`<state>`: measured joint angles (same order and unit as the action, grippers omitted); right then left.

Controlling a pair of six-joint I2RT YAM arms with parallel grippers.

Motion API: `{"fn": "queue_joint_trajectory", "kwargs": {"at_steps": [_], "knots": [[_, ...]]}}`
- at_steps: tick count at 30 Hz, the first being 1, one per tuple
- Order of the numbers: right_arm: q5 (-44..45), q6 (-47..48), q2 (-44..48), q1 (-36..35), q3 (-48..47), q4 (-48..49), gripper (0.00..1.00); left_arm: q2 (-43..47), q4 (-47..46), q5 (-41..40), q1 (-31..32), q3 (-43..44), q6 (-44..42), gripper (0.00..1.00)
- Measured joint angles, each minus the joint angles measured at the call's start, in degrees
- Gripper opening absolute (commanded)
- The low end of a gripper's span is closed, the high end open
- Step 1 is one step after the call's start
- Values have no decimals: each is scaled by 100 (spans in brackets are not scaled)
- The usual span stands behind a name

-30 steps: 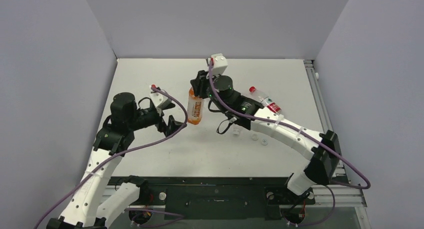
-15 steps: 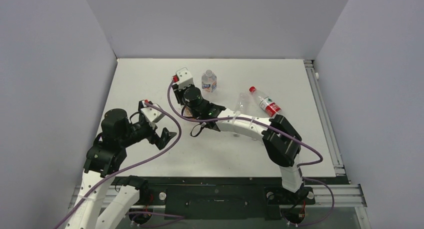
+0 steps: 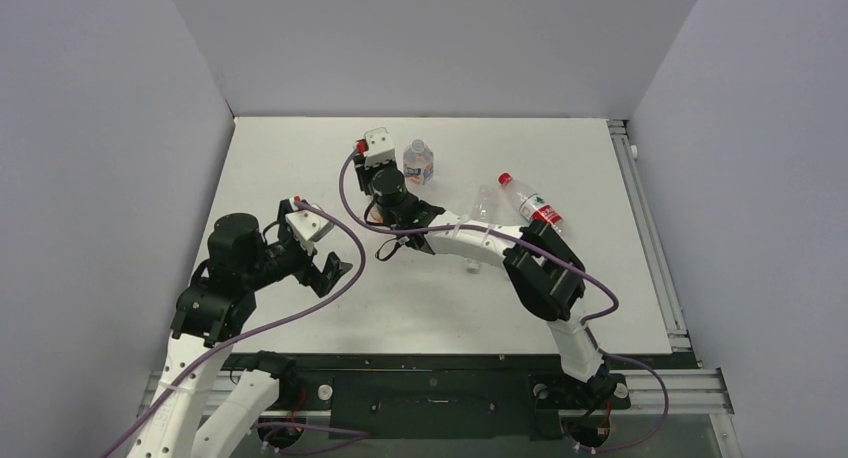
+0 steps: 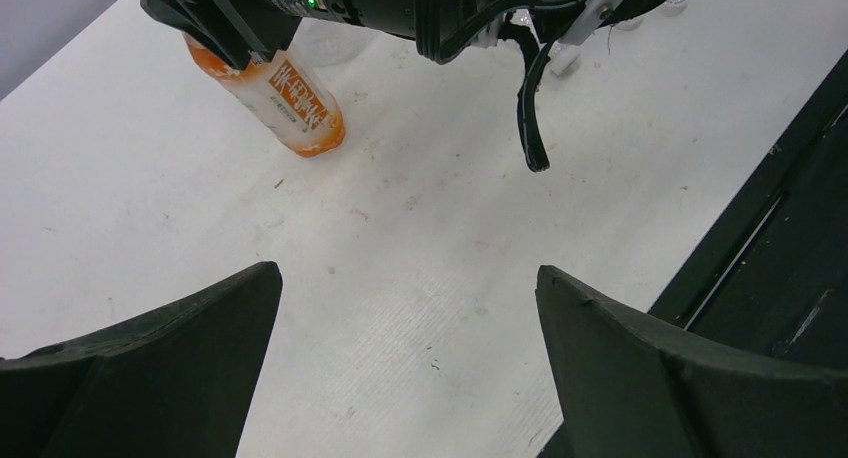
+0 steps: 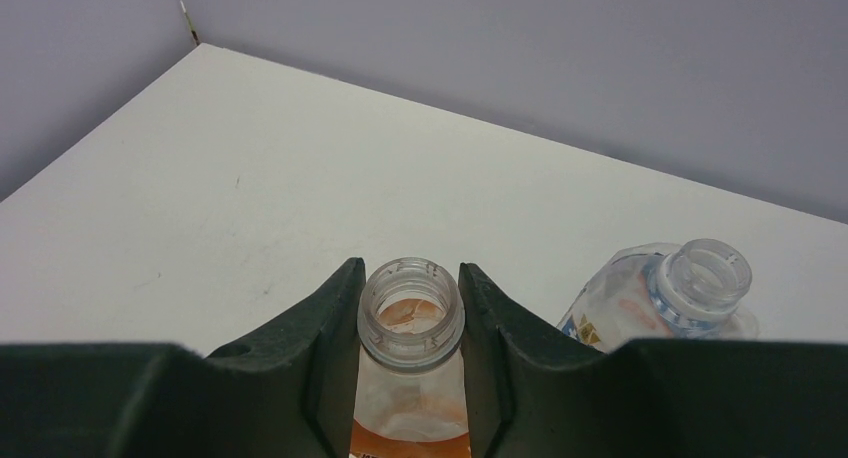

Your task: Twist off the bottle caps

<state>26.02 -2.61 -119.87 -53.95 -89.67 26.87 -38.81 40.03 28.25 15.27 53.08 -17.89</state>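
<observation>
My right gripper is shut on the neck of an orange-labelled bottle. Its mouth is open, with no cap on it. The bottle stands slightly tilted on the table; in the top view my right wrist hides it. A red bottle cap sits on a clear bottle lying at the back right. Two whitish caps lie loose beside the right arm. My left gripper hangs open over bare table, well short of the orange bottle; in the top view it is at centre left.
An uncapped clear bottle stands just right of the right gripper, also in the right wrist view. Another clear bottle lies between it and the red-capped one. The black rail runs along the table's near edge.
My right gripper has lowered the orange bottle, shifting it slightly to the left. My left gripper has drawn back from the bottle toward the near left.
</observation>
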Motion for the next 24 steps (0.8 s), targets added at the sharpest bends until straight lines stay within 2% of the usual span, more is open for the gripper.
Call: {"fn": "queue_joint_trajectory", "kwargs": {"at_steps": [6,15,18,24], "knots": [[76,-122,0,22,208,229,41,0,0,2,0,0,-44,97],[153,-170,4,-28,476,444,62,0,-7,15,-7,0,-76,97],[170,-175,7,-46,485,442,74,-2,-13,31,-7,0,-74,97],[168,-188,57,-48,509,343,79,-7,-20,70,-7,0,-68,97]]}}
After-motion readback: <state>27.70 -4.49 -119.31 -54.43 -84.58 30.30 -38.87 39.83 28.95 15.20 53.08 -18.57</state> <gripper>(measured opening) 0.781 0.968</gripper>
